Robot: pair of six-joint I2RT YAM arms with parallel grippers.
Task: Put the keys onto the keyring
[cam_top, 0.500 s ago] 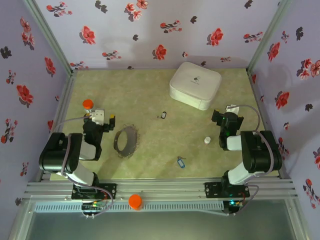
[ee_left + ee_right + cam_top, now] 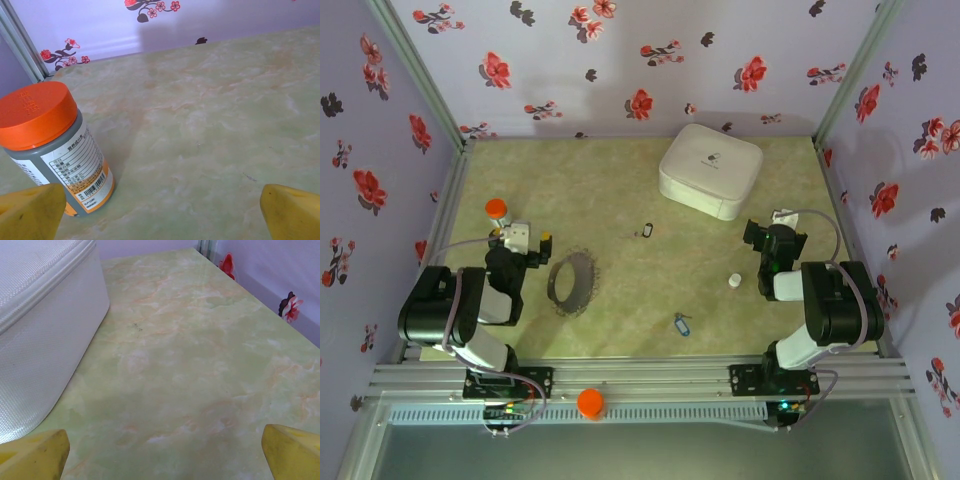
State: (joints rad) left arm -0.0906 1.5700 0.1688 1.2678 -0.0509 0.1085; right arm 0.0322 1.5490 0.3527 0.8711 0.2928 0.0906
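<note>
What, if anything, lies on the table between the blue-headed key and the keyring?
Nothing visible: bare table separates the blue-headed key from the keyring. The small white cylinder sits to the key's right, off that path.

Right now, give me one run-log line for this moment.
left gripper open, empty | right gripper open, empty | keyring bare | blue key loose | black key loose

Green table (image 2: 620,195) carries keyring (image 2: 553,284), blue key (image 2: 681,323), black key (image 2: 647,231), box (image 2: 710,170), cylinder (image 2: 734,281), jar (image 2: 496,209).
</note>
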